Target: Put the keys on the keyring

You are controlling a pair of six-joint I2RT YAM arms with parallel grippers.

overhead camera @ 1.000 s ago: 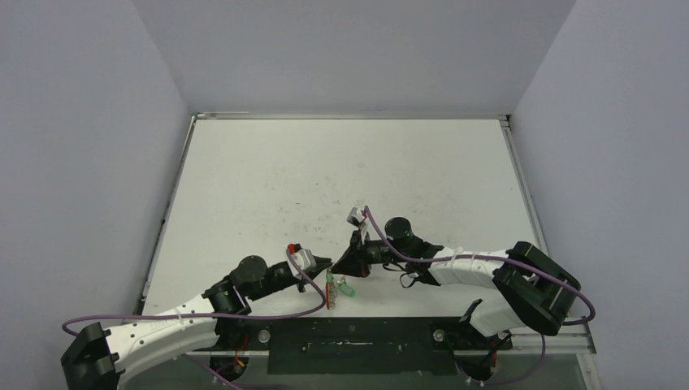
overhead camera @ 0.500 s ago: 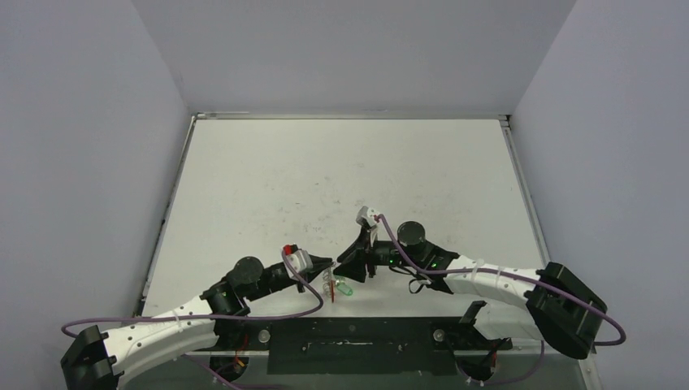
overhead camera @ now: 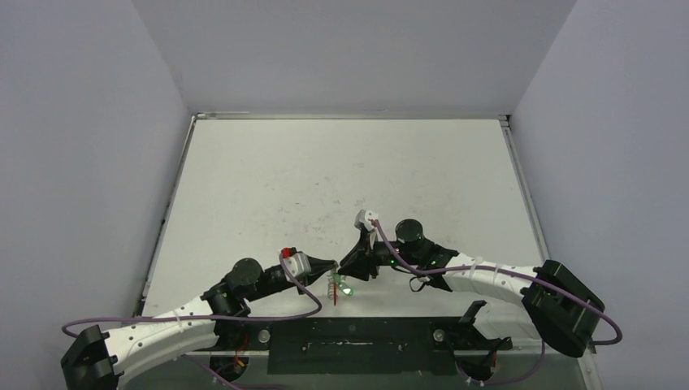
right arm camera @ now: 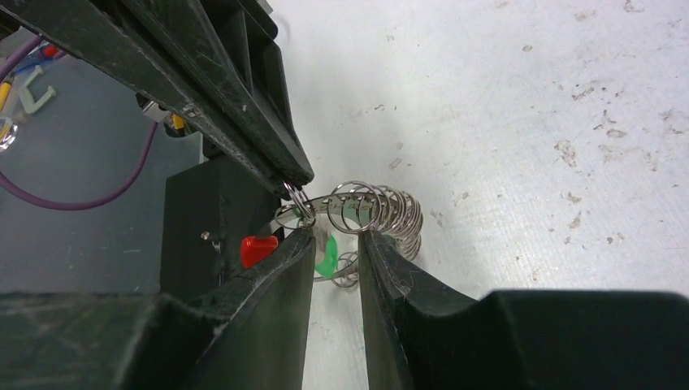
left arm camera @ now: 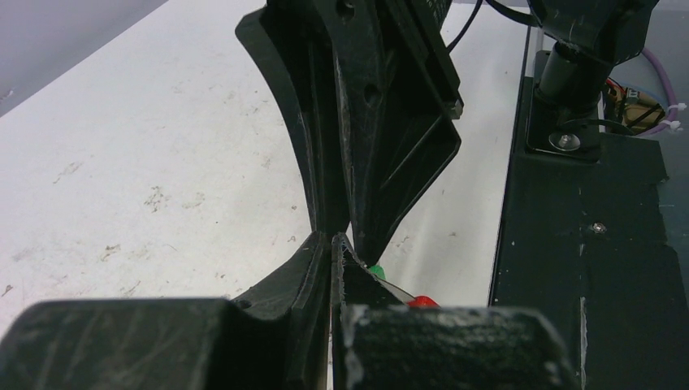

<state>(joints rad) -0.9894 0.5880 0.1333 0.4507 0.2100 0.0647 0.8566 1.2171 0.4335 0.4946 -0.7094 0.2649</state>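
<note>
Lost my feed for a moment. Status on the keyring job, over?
Left gripper shut on keyring. Right gripper part open, keys on green tag in the gap. Tips crowded, close quarters.

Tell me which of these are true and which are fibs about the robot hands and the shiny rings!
1. The left gripper pinches the keyring. True.
2. The right gripper is squeezed tight shut. False: its fingers stand apart.
3. The tag on the keys is blue. False: it is green.
4. Both grippers meet near the front edge of the table. True.
</note>
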